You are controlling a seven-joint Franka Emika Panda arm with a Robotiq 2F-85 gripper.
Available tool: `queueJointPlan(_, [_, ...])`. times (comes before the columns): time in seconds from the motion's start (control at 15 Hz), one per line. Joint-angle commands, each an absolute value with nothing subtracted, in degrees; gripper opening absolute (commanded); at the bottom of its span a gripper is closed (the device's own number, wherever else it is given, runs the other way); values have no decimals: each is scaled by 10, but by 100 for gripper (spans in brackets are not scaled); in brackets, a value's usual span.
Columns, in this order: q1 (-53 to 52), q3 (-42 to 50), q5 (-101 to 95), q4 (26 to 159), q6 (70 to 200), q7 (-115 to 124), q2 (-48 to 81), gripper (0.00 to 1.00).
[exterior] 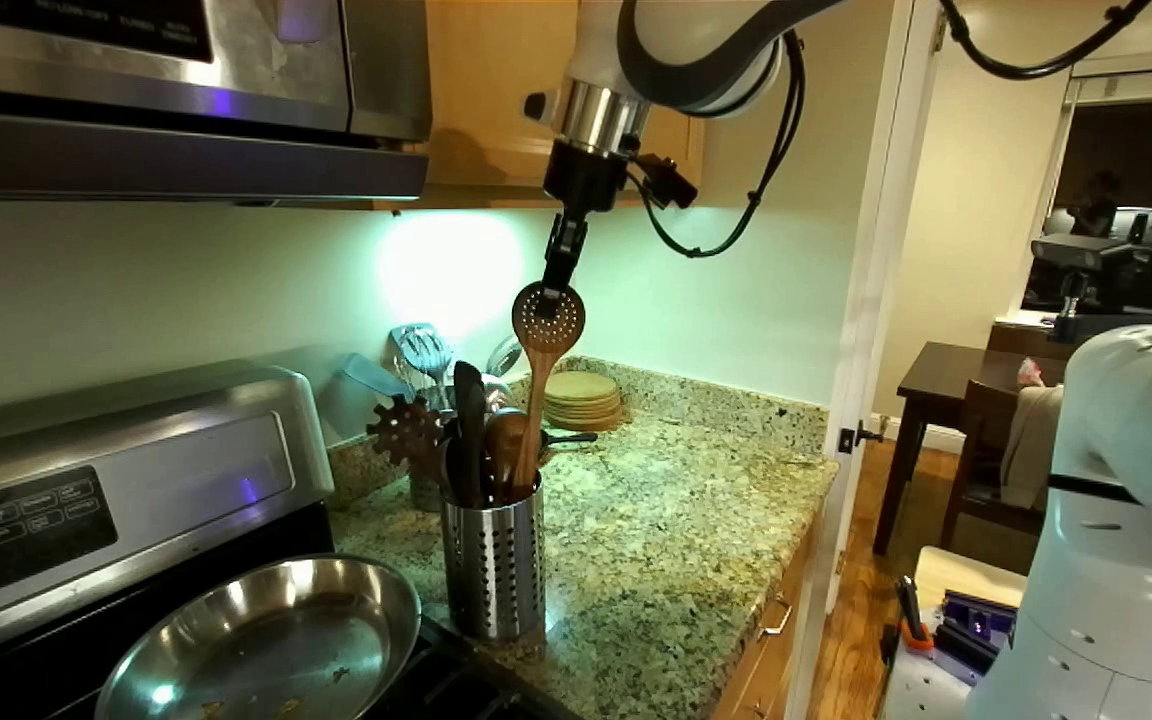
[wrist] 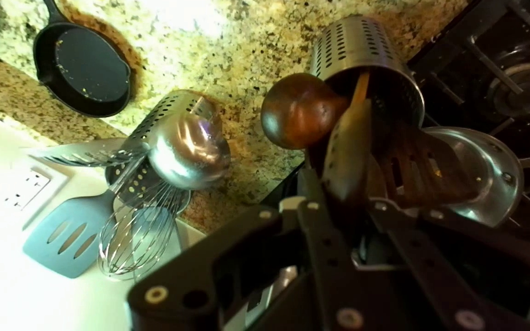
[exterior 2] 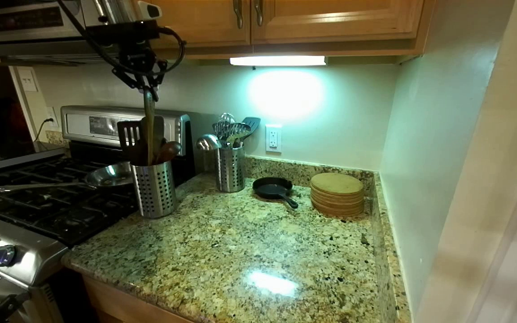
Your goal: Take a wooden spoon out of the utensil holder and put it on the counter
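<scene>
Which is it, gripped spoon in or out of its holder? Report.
Partly in: the wooden spoon stands bowl-up, handle running into the utensil holder, its tip hidden.

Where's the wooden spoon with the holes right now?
Left of centre in an exterior view, the spoon stands handle-down in the nearer holder, beside the stove, with the gripper clasping its bowl.

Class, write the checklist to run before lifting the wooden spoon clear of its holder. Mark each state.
1. Tool closed on the wooden spoon: ok, at its bowl.
2. Utensil holder upright on the counter: ok.
3. Spoon clear of the holder: not ok; handle inside.
4. Handle's lower end unsnagged: cannot tell; hidden in the holder.
5. Round-headed wooden utensil apart from the spoon: cannot tell; they overlap in the wrist view.
</scene>
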State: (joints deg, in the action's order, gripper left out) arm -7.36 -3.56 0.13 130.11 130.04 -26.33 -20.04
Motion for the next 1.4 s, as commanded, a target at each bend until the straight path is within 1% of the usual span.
queueJointPlan(0.0, [-76, -31, -17, 1286, 1275, -245, -229, 9])
queueJointPlan(0.67, [-59, -30, -74, 1258, 1239, -201, -278, 9])
queueJointPlan(1.33, [-40, -3, -66, 1246, 1139, -188, -276, 9])
